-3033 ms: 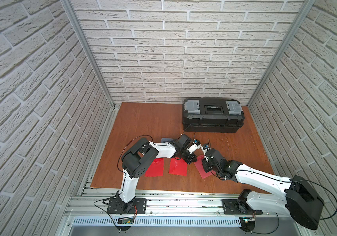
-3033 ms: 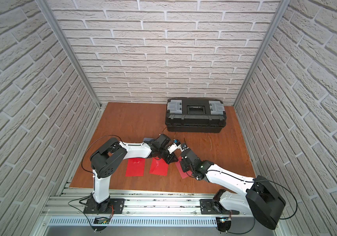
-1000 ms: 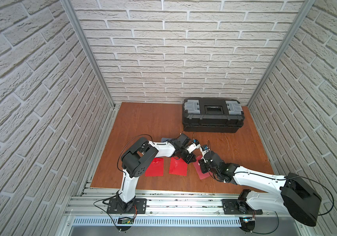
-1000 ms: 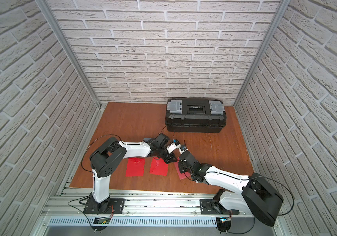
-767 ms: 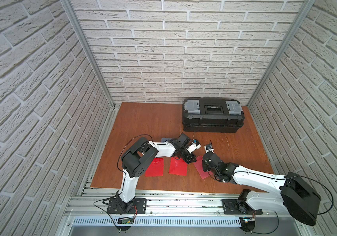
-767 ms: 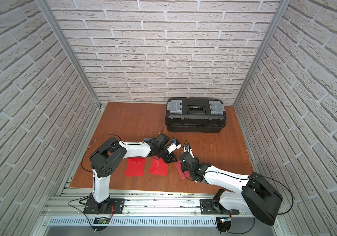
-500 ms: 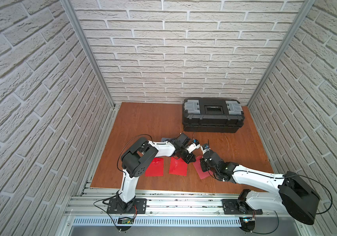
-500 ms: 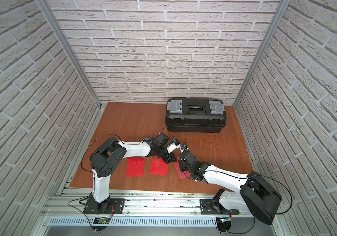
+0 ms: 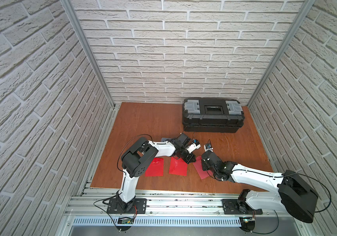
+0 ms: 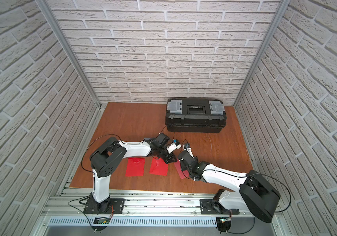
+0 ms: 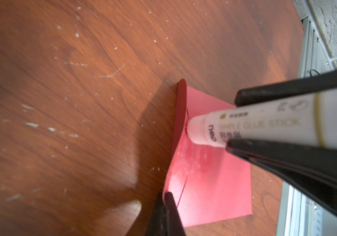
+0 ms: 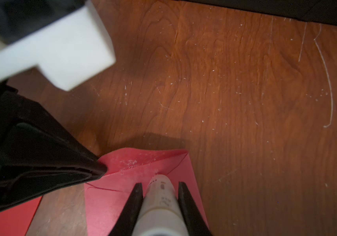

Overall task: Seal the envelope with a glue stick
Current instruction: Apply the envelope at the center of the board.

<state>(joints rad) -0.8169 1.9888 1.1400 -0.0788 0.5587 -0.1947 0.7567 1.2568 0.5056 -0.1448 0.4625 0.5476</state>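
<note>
Glue stick (image 12: pixel 161 196) sits pinched in the right gripper (image 12: pixel 160 183), its tip apparently touching the red envelope (image 12: pixel 110 204) toward 5 o'clock on the table (image 9: pixel 147 122); the left gripper (image 11: pixel 166 196), pressed together, nips the flap (image 12: pixel 143 158) corner.

Three red envelopes (image 9: pixel 155 167) (image 9: pixel 177 168) (image 9: pixel 198 167), one glue stick (image 11: pixel 255 126), one black toolbox (image 9: pixel 212 114), two robot arms (image 9: pixel 163 146) (image 9: pixel 255 177).

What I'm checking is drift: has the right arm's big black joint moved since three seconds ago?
Yes. The black joint has shifted slightly left, away from the side wall.
</note>
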